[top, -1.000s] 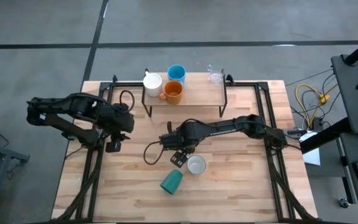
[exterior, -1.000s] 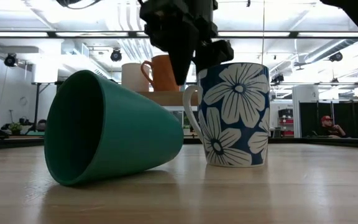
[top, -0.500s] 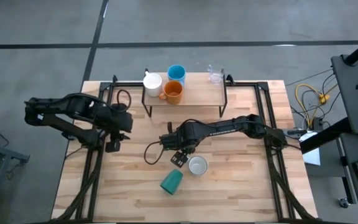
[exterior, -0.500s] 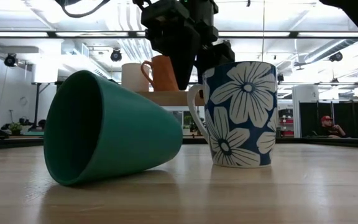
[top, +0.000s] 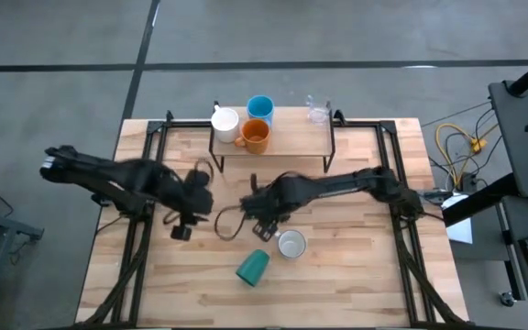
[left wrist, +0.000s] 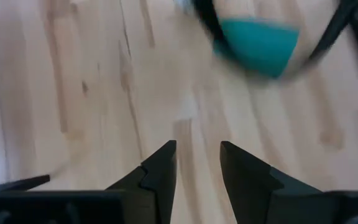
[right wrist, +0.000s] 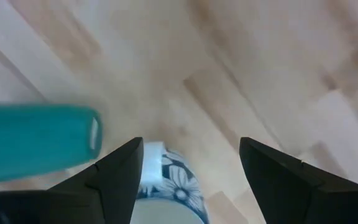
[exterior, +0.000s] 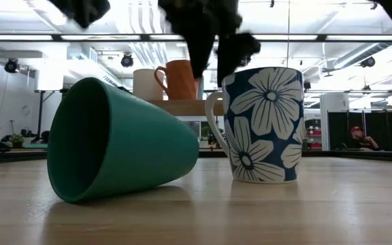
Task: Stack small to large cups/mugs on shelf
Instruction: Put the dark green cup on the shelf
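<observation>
A blue mug with white flowers [top: 290,244] stands upright on the table. Beside it a dark green cup [top: 253,267] lies on its side, its mouth toward the near edge. My right gripper [top: 262,229] hangs open just over the flowered mug [right wrist: 176,186], pointing down, both fingers above the mug's handle side. Left of the cup, my left gripper [top: 183,231] slants down over bare wood, narrowly open and holding nothing [left wrist: 197,165]. On the shelf [top: 291,137] stand a white mug [top: 225,120], a light blue mug [top: 260,107], an orange mug [top: 256,136] and a clear glass [top: 317,112]. My right gripper: one finger [right wrist: 120,177] shows right beside the flowered mug's handle side [right wrist: 153,157], coming from above. I cannot tell whether it touches the mug. The mug stands upright on the table.
Black frame rails [top: 154,147] and the arms' cables run along the table's left and right sides. Bare wood lies between the shelf and the two cups, and the shelf's right half is free up to the glass.
My left gripper has swung toward the table's right and near edges and sunk lower, closer to the green cup. My right gripper has risen a little over the flowered mug, which first shifted slightly to the right and then stood still.
</observation>
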Robot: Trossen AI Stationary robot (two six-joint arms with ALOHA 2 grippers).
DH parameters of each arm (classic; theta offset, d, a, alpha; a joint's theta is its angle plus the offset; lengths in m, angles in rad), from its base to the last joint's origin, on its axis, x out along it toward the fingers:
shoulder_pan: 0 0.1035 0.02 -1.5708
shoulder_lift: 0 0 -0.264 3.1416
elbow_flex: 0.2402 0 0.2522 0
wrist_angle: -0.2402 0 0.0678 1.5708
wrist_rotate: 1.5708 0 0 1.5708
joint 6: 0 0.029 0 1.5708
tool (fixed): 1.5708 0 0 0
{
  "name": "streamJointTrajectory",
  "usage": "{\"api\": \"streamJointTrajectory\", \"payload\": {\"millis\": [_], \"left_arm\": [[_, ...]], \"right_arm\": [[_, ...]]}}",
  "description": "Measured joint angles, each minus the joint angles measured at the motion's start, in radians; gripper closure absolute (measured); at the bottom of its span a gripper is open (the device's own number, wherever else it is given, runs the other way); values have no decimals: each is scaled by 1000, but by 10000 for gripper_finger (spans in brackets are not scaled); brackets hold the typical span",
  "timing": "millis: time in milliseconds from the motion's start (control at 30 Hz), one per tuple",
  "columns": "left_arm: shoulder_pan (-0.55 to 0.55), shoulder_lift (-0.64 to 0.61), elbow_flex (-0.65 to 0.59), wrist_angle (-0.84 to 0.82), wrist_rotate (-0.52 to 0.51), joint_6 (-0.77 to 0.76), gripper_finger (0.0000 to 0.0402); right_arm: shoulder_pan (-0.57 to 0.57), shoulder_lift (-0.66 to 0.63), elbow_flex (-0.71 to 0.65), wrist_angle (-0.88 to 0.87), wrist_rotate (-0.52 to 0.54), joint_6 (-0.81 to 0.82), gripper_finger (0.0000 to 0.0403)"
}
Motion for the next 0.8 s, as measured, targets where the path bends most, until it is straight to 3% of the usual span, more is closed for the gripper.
{"api": "streamJointTrajectory", "payload": {"millis": [167,367,433,533,600,800], "left_arm": [[-90,35,-172,97,-157,-51,293],[-195,90,-274,214,-176,-223,293],[-253,105,-275,305,-259,-259,293],[-346,139,-254,415,-493,-318,293],[-381,178,-231,454,-580,-383,293],[-478,364,-133,447,-577,-634,294]], "right_arm": [[-17,-159,0,-4,118,97,142],[-2,-367,0,-4,286,208,142],[10,-416,-2,-7,349,232,142],[35,-466,-10,-11,404,252,142],[53,-485,-12,-22,413,259,142],[130,-497,-12,-31,419,266,142]]}}
